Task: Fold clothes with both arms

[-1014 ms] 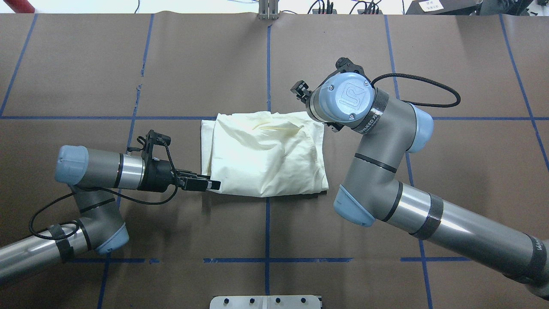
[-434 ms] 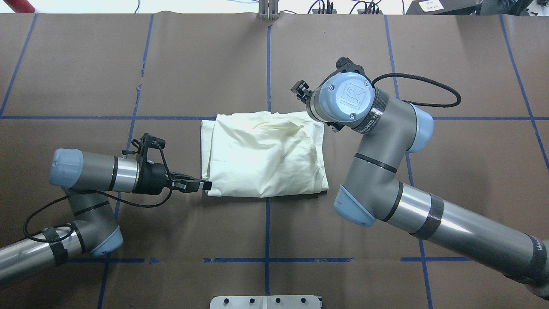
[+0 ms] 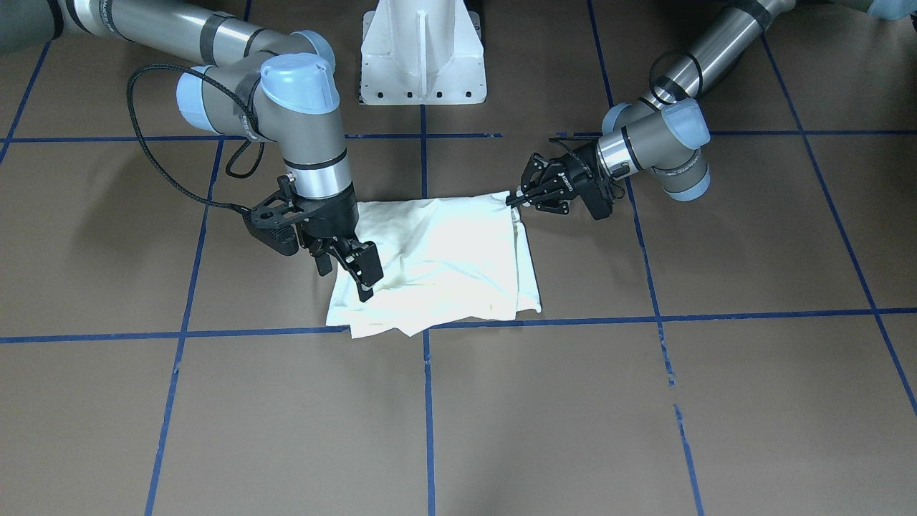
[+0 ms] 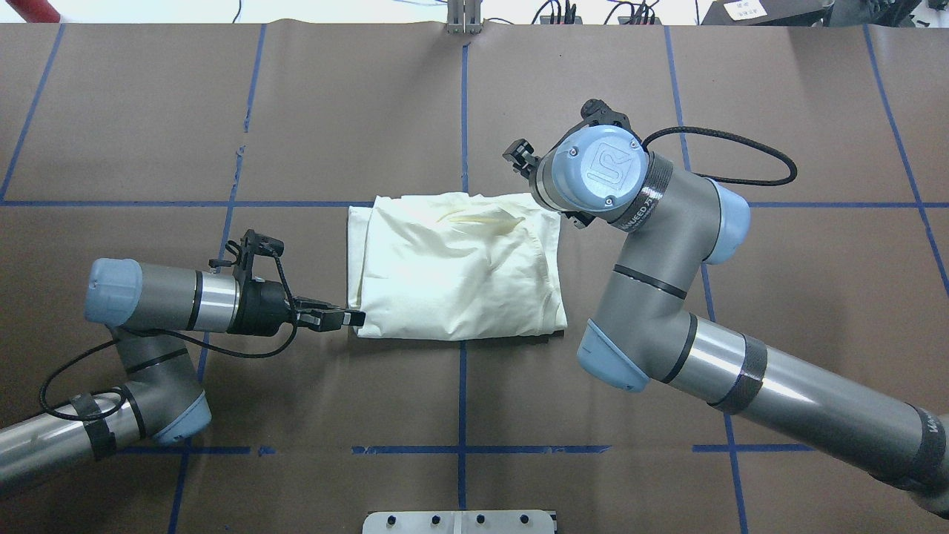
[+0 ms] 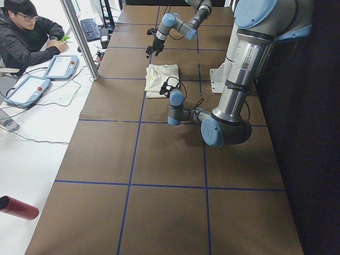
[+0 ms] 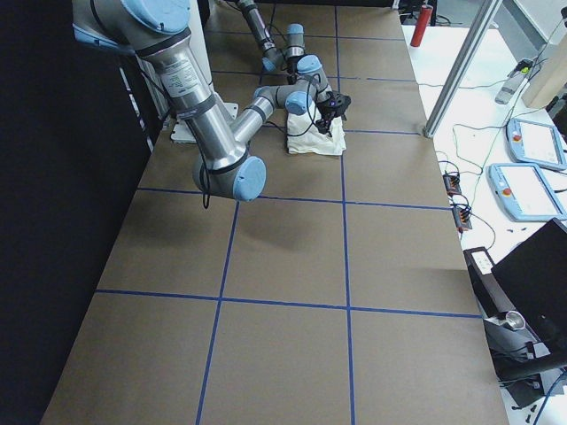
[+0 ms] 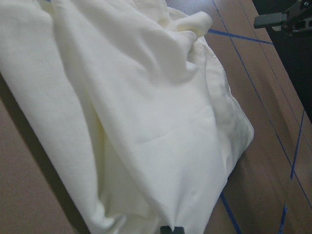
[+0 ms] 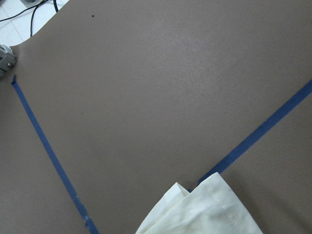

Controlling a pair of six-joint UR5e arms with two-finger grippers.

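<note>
The cream T-shirt [image 4: 460, 274] lies in the middle of the brown table [image 4: 296, 111]. It is folded into a lumpy square with the plain side up. I think it is soft, thin and light. It will flop and wrinkle, and the layers may slide apart. The best places to hold it are the corners and edges, pinching all the layers at once.

The left arm [image 4: 156, 304] lies low and flat and points sideways at the shirt. The left gripper [image 4: 357, 319] is at the near left corner. Its fingers are together and seem to pinch the cloth edge.

The right arm [image 4: 652, 267] bends over, and its wrist points down at the far right corner. The right gripper [image 3: 346, 281] hangs just above the cloth with its fingers apart, holding nothing.
</note>
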